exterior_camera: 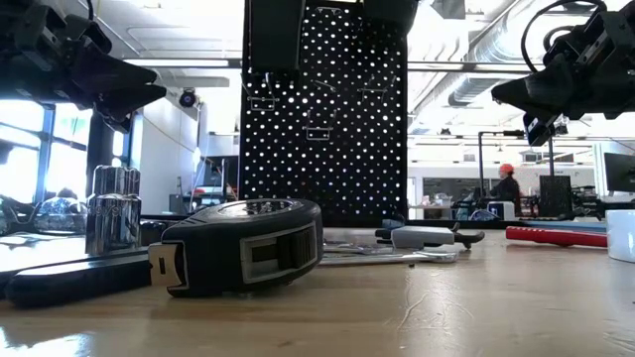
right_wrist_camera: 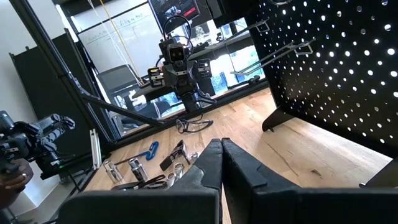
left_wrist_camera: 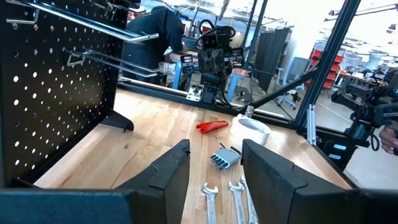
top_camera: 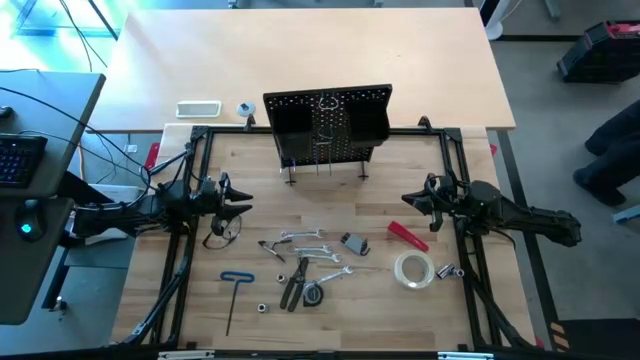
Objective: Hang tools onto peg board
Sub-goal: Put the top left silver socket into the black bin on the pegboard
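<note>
The black peg board stands upright on thin legs at the table's far middle, and also shows in the left wrist view. The tools lie flat on the wood in front of it: safety glasses, silver wrenches, dark-handled pliers, a blue T-handle hex key, a red-handled tool and a clear tape roll. My left gripper hovers open at the left, above the glasses. My right gripper hovers shut at the right, above the red-handled tool. Both point level toward the table's middle.
A black tape measure lies near the front, with small sockets beside the tape roll. The black table frame borders the work area. A white slab lies on the far table. A person stands at the right.
</note>
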